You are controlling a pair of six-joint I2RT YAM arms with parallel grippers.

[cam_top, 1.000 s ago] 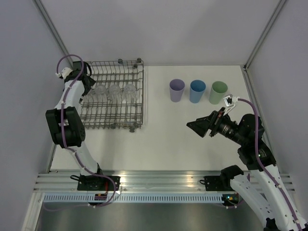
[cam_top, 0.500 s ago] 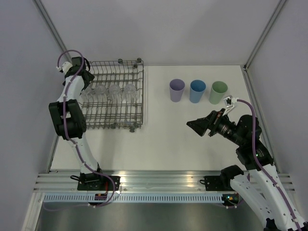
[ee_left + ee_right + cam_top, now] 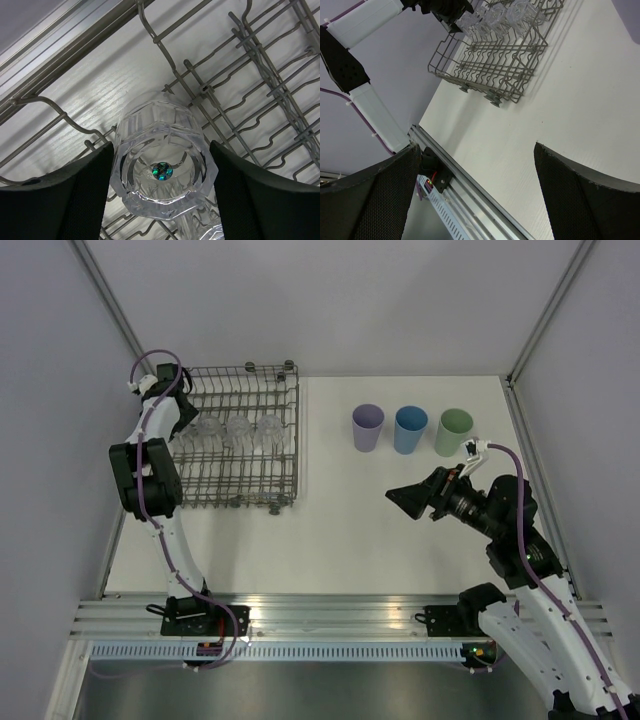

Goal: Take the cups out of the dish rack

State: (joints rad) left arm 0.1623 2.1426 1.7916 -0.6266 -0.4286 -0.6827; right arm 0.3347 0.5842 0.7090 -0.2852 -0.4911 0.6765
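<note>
Left gripper (image 3: 161,147) is set wide around a clear cup (image 3: 159,117), far left in the rack (image 3: 240,370); contact is unsure. Likely light, stiff, slick, it is best pinched across its sides.

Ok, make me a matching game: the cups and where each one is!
1 lilac plastic cup
2 green plastic cup
3 clear faceted cup
4 blue plastic cup

A between the fingers of the left gripper, in the grey wire dish rack
B middle of the row on the table
C row end nearest the rack
D row end farthest from the rack

Pairs: 1-C, 2-D, 3-A, 4-B
</note>
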